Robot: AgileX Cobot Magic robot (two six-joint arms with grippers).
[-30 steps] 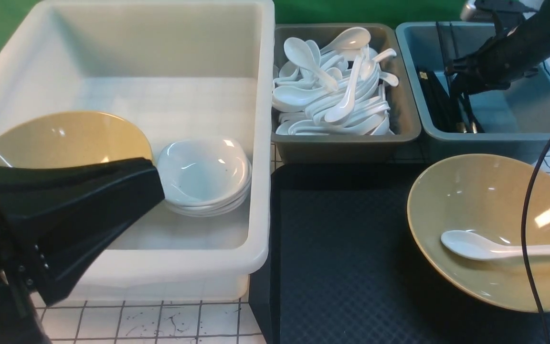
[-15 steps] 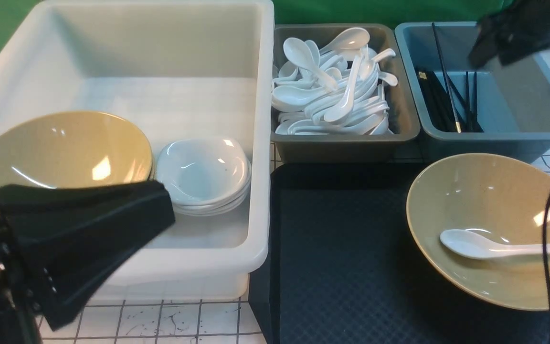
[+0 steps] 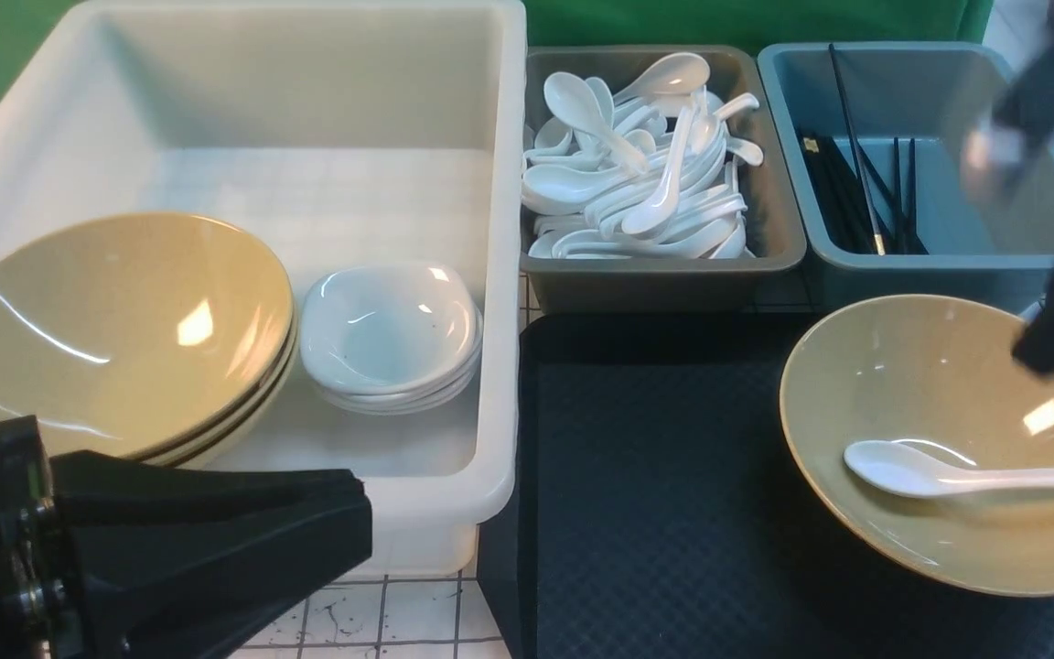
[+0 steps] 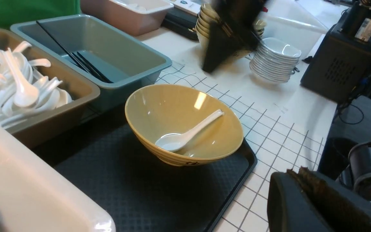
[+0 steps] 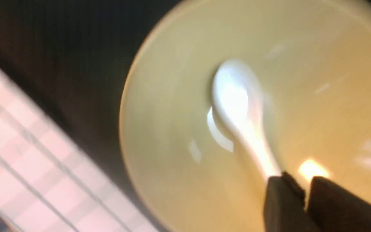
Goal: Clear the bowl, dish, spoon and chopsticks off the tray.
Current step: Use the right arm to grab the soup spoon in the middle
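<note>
Nearest the camera, the black left pincer hangs high over the white gridded surface. It is pressed together, holds nothing and sits well clear of the work.

Just beyond it lies the flat black diamond-textured plastic tray. The tray carries only the large glossy olive-tan bowl at its right side. The white ceramic soup spoon lies inside, scoop at the bottom and handle pointing to the right.

The right pincer hovers over the handle's end. Its two dark fingers stand close together with only a sliver between them and hold nothing. They do not quite meet.

The step in hand looks like lifting the spoon out. The fingers should spread to straddle the thick handle crosswise and pinch it where it rises off the bowl's wall. The lift should go straight up, because glazed ceramic is slippery and dragging it could rock the bowl.

Further back on the left, the small rounded-square white dish tops a stack in the big white plastic tub. Beyond the tray stands a grey plastic bin heaped with white spoons, probably where this one goes. The thin black chopsticks lie in the blue-grey bin beside it.

The front view cuts the handle off at the frame's edge. The left wrist view shows all of it leaning up towards the rim, and how near the bowl stands to the tray's edge. Only the right wrist view shows the fingertips right over the handle. Only the front view looks into the tub.
</note>
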